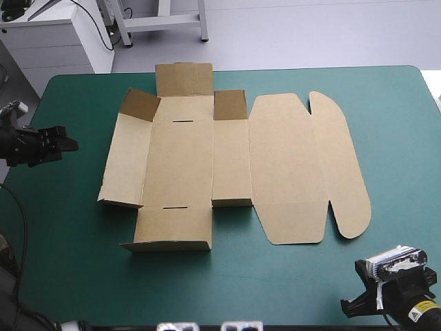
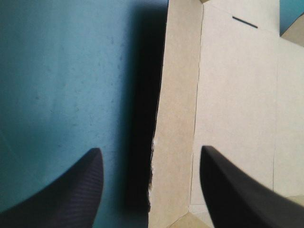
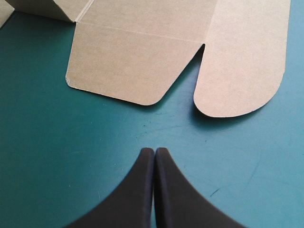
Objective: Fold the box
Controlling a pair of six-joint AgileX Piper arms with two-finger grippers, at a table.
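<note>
The brown box lies as a cut sheet in the middle of the table. Its left wall, far flaps and near flap are tilted up a little, while the lid panel and rounded flap lie flat on the right. My left gripper hovers at the table's left side, a short way from the box's left wall. In the left wrist view it is open, with the raised wall edge ahead between the fingers. My right gripper is near the front right corner. Its fingers are shut over the cover, short of the rounded flap.
The teal-green cover surrounds most of the box, with a wide strip along the near edge and on the right. The table's far edge runs under the box's far flap.
</note>
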